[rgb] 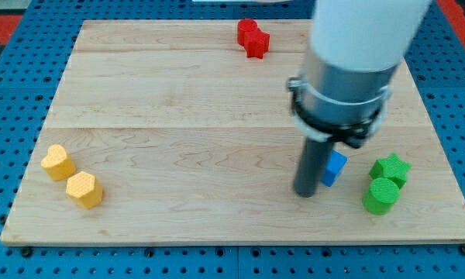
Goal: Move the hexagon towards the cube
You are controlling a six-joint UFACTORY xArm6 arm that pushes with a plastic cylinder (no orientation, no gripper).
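A yellow hexagon [84,190] lies near the board's bottom left corner. A blue cube [335,167] lies at the lower right, partly hidden behind my rod. My tip [305,193] rests on the board just left of the cube, touching or almost touching its left side. The tip is far to the right of the hexagon.
A second yellow block [57,162] of unclear shape sits just up-left of the hexagon. A green star [391,167] and a green cylinder [381,195] lie right of the cube. Red blocks [253,37] sit at the top edge. The wooden board [178,116] lies on a blue pegboard.
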